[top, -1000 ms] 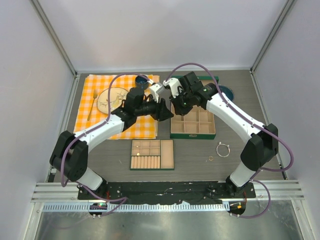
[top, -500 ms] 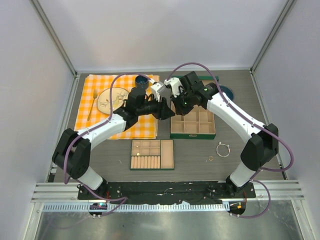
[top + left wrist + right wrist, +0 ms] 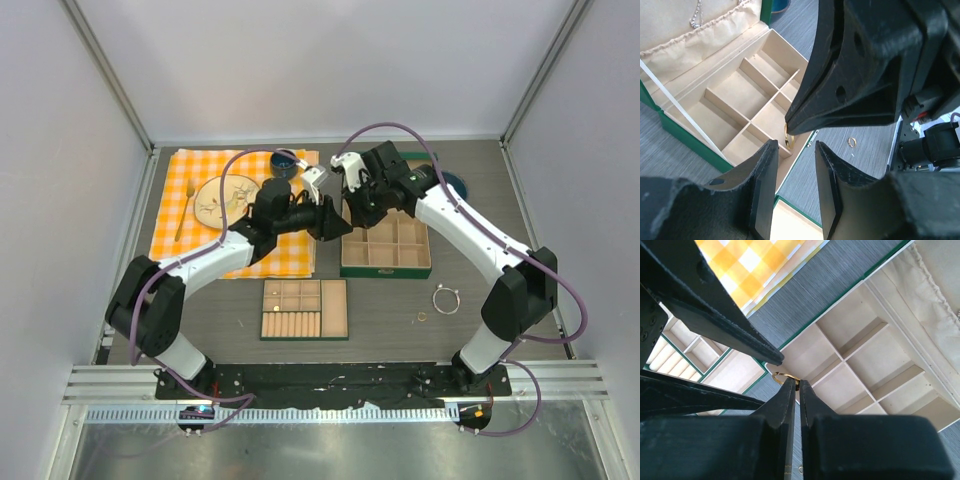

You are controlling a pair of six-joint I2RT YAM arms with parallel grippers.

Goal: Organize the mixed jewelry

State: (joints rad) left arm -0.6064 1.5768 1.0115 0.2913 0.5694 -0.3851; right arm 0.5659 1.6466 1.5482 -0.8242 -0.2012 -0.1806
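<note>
One gold ring [image 3: 786, 376] is pinched between the pressed-together tips of the right gripper [image 3: 794, 383], over a corner of the open green jewelry box [image 3: 386, 272]. The left gripper [image 3: 795, 147] stands spread just beside it (a handover, probably), so the next move calls for closing squarely on the ring. On the counter [image 3: 380, 310] lie one more gold ring [image 3: 421, 317] and one silver bracelet loop [image 3: 446, 298].

The cloth [image 3: 172, 205] is orange-checked, the box [image 3: 386, 271] green-and-tan, the ring [image 3: 783, 375] gold.
</note>
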